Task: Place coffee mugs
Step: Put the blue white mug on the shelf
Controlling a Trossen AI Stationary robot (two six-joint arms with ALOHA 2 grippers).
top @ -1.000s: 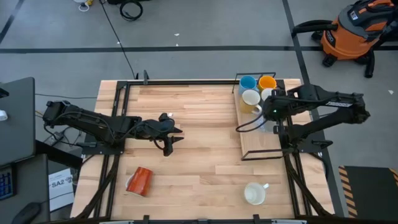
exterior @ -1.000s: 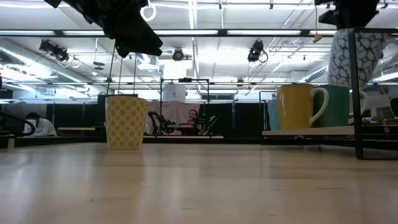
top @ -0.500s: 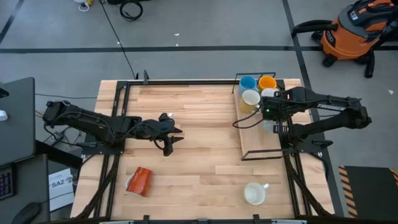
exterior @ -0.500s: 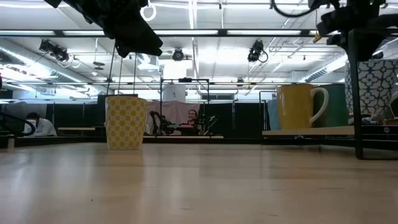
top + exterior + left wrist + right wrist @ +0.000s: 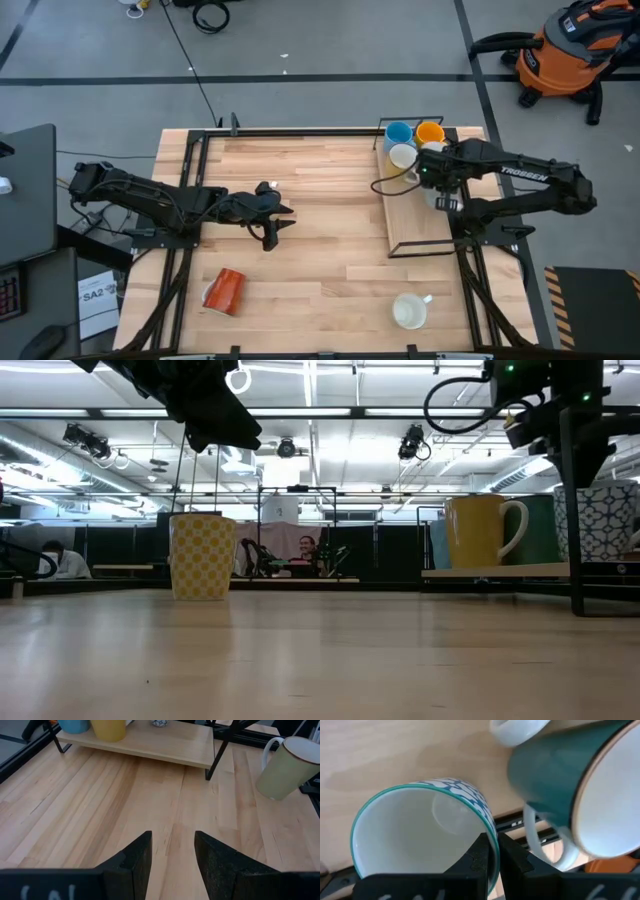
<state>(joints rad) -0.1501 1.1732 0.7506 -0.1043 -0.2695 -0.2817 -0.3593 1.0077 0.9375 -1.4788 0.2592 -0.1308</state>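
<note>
My right gripper [image 5: 432, 178] is over the wooden shelf [image 5: 418, 228] at the table's right, shut on a blue-and-white patterned coffee mug [image 5: 600, 520]. That mug stands upright, with its base at or just above the shelf board. Light blue [image 5: 398, 132], orange-yellow [image 5: 430, 131] and white [image 5: 403, 157] mugs stand on the shelf's far end. A red-orange mug [image 5: 225, 290] lies on its side near the front left. A cream mug [image 5: 410, 311] stands at the front right. My left gripper [image 5: 270, 215] hovers open above the table's left half. My right gripper pinches the patterned mug's rim [image 5: 492, 832], one finger [image 5: 479, 856] inside the mug and the other [image 5: 512, 859] outside its wall. The fingers come from above, pointing steeply down. The mug stays upright below them; I cannot tell whether its base touches the shelf.
A teal mug [image 5: 555, 775] with a white handle stands right beside the patterned one, and a yellow mug's white handle [image 5: 520, 730] is beyond it. A yellow checked mug [image 5: 202, 555] stands on the table. The shelf's black frame posts [image 5: 575, 510] rise around the mugs.
My right gripper has come down toward the shelf with the patterned mug, swinging a little toward the far edge. The mug has dropped from well above the shelf to board level and stayed upright.
</note>
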